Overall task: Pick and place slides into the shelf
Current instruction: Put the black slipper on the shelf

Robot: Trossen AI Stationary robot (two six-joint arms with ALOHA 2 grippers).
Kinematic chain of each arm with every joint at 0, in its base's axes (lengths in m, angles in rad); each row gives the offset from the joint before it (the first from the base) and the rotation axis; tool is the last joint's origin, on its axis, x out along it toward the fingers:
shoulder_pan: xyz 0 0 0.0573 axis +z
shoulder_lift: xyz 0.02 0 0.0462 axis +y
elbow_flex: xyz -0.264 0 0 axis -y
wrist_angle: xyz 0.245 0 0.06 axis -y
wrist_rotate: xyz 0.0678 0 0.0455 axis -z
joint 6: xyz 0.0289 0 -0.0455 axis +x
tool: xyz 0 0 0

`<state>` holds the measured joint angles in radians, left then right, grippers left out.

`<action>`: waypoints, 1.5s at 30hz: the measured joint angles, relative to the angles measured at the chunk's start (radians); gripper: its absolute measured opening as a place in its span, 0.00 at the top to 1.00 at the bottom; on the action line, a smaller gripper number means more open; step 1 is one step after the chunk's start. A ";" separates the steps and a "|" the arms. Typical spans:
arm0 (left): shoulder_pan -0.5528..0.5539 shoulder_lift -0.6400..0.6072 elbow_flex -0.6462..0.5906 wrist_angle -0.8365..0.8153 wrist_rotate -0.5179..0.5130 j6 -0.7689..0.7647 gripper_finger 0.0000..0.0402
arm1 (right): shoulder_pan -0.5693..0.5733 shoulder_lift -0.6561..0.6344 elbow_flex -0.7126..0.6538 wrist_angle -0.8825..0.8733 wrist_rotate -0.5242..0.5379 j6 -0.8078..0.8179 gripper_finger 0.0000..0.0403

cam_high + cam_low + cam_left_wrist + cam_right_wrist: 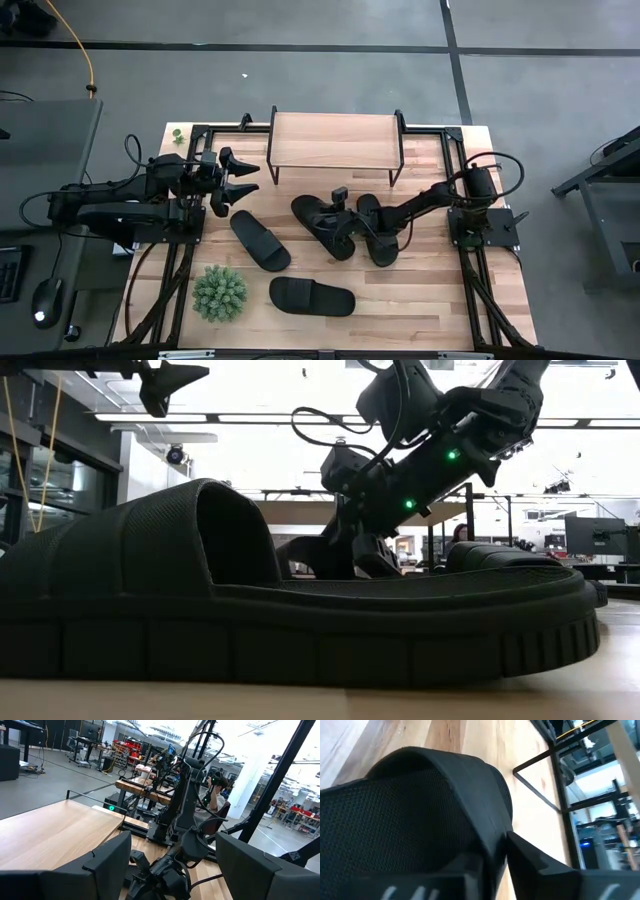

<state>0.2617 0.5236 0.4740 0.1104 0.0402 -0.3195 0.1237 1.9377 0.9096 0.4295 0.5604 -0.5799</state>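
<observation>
In the high view, four black slides are seen on the wooden table (pixel 430 300). One slide (pixel 260 240) lies diagonally left of the centre of the frame, and a second slide (pixel 312 297) lies almost horizontally in the lower centre (this one fills the foreground of the low view (pixel 250 610)). The other two are close together in the centre: a third slide (pixel 318 224) placed diagonally, and a fourth slide (pixel 376 238) just to the right of it.

The shelf (pixel 335 140), with its light wood top and thin black legs, is seen at the upper centre of the frame, near the far edge of the table. Nothing is seen on its top.

The right gripper (pixel 341 222) is lowered onto the third slide, between the two central slides. In the right wrist view the strap of this slide (pixel 420 805) is seen very close, and one dark finger (pixel 540 870) is pressed against its side; the gripper appears to be clenched on the slide.

The left gripper (pixel 240 182) is held at the left of the frame, beside the left end of the shelf, with its fingers spread wide and nothing between them.

A small green plant (pixel 220 293) is placed at the lower left of the table.
</observation>
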 joint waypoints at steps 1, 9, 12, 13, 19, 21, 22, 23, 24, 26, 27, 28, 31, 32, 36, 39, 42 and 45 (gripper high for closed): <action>0.000 0.000 0.000 0.000 0.000 0.000 0.33 | -0.001 0.000 0.000 -0.001 -0.014 0.012 0.91; 0.000 0.000 0.000 0.000 0.000 0.000 0.33 | 0.000 0.000 0.000 -0.004 -0.007 0.021 0.99; 0.000 0.000 0.000 0.000 0.000 0.001 0.33 | 0.001 0.000 0.000 -0.009 0.006 0.017 0.99; 0.000 0.000 0.000 0.000 0.000 0.003 0.32 | 0.001 0.000 0.000 -0.010 0.007 0.016 0.99; 0.000 0.000 0.000 -0.001 0.000 0.008 0.32 | 0.001 -0.010 0.000 -0.024 0.012 0.010 0.98; 0.000 0.000 0.000 -0.002 0.000 0.008 0.32 | 0.001 -0.026 0.001 -0.046 0.019 0.006 0.98; 0.000 0.000 0.000 -0.002 0.000 0.008 0.32 | 0.003 -0.036 0.014 -0.085 0.040 0.006 0.98; 0.000 0.000 0.000 -0.002 0.000 0.008 0.32 | 0.005 -0.042 0.031 -0.121 0.069 0.004 0.98; 0.000 0.000 0.000 -0.003 0.000 0.008 0.32 | 0.009 -0.048 0.053 -0.166 0.101 0.000 0.98; 0.000 0.000 0.000 -0.003 0.000 0.008 0.32 | 0.019 -0.053 0.107 -0.254 0.163 -0.016 0.98; 0.000 0.000 0.000 -0.005 -0.003 0.008 0.32 | 0.024 -0.053 0.138 -0.294 0.181 -0.018 0.98; 0.000 0.000 0.000 -0.008 -0.009 0.008 0.32 | 0.030 -0.053 0.171 -0.335 0.184 -0.010 0.98; 0.000 0.005 0.000 -0.019 -0.014 0.003 0.32 | 0.050 -0.053 0.271 -0.442 0.169 0.069 0.98; 0.000 0.006 0.000 -0.023 -0.014 0.002 0.32 | 0.058 -0.053 0.304 -0.484 0.162 0.100 0.98; 0.000 0.005 0.000 -0.032 -0.014 -0.003 0.32 | 0.099 -0.054 0.421 -0.647 0.165 0.165 0.99; 0.000 0.004 0.000 -0.032 -0.006 -0.003 0.32 | 0.132 -0.054 0.497 -0.757 0.206 0.196 0.99; 0.000 0.004 0.000 -0.032 -0.006 -0.003 0.32 | 0.161 -0.054 0.567 -0.865 0.286 0.218 0.99; 0.000 0.004 0.000 -0.030 -0.006 -0.002 0.33 | 0.172 -0.054 0.638 -0.995 0.359 0.263 0.99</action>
<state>0.2617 0.5274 0.4740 0.0803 0.0343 -0.3218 0.2962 1.8835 1.5472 -0.5655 0.9191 -0.3172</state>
